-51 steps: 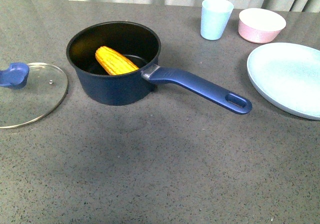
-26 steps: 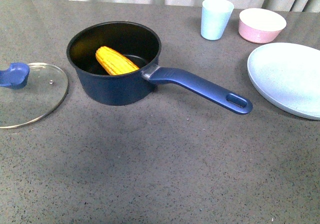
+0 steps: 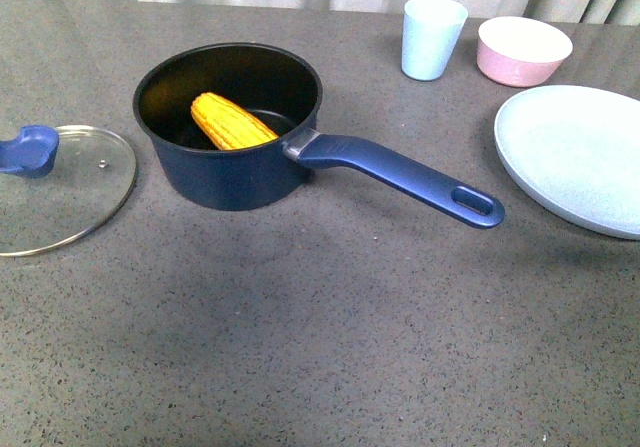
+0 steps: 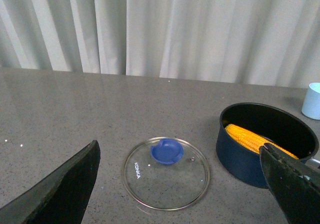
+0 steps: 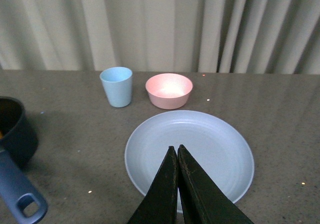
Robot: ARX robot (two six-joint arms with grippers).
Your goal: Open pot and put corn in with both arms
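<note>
Nothing on the surface [image 3: 330, 347] had shifted since the earlier front pictures; pot, corn and lid lay exactly as before.

The pot [image 3: 228, 127], a round dark blue saucepan with a matt black inside, stood uncovered toward the far left part of the speckled grey surface. Its long, smooth blue handle [image 3: 400, 175] ran out toward the right and slightly toward the near edge, ending in an oval hole. The corn [image 3: 232, 121], a yellow cob ribbed with rows of kernels, lay inside the pot, its long axis slanting from the far left wall down toward the side where the handle joins, the blunt end raised against the wall.

Close to the left edge lay the lid [image 3: 62, 187], a flat disc of clear glass with a thin metal rim and a blue knob [image 3: 28, 151], apart from the pot. Near the far right corner stood a pale blue cup [image 3: 432, 37] and a pink bowl [image 3: 523, 50], with a broad pale blue plate [image 3: 580, 157] at the right edge.

The left tool [image 4: 177, 184] hung with its black jaws spread wide, empty. The right tool [image 5: 177, 179] had its tapered jaws pressed together, holding nothing.
</note>
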